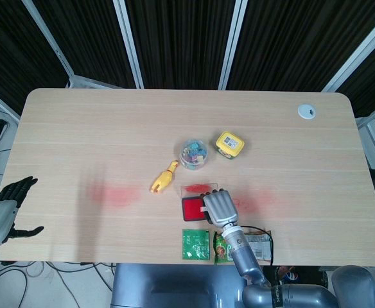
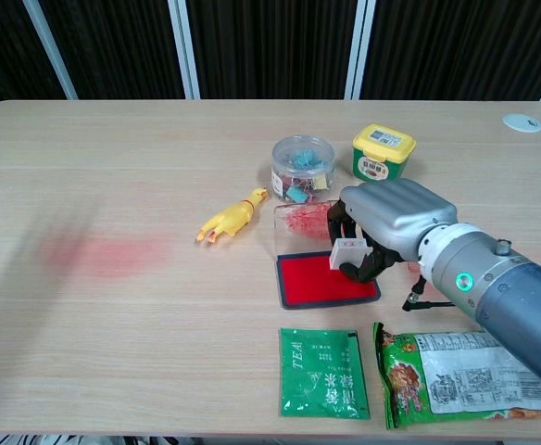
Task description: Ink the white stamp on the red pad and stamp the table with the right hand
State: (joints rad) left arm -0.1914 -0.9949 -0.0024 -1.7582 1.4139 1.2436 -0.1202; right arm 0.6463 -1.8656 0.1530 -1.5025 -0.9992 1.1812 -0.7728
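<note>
The red ink pad (image 1: 191,209) (image 2: 309,279) lies open near the table's front edge, its clear lid (image 2: 300,221) smeared red behind it. My right hand (image 1: 220,206) (image 2: 393,219) curls over the pad's right side and grips the small white stamp (image 2: 347,252) between thumb and fingers. The stamp's base points down at the red surface; whether it touches I cannot tell. In the head view the hand hides most of the stamp. My left hand (image 1: 8,206) hangs off the table's left edge, fingers spread and holding nothing.
A yellow rubber chicken (image 2: 229,219), a clear jar of clips (image 2: 303,167) and a yellow-lidded tub (image 2: 382,151) stand behind the pad. A green tea packet (image 2: 324,371) and a snack bag (image 2: 465,373) lie in front. Red stains (image 2: 108,252) mark the table at left.
</note>
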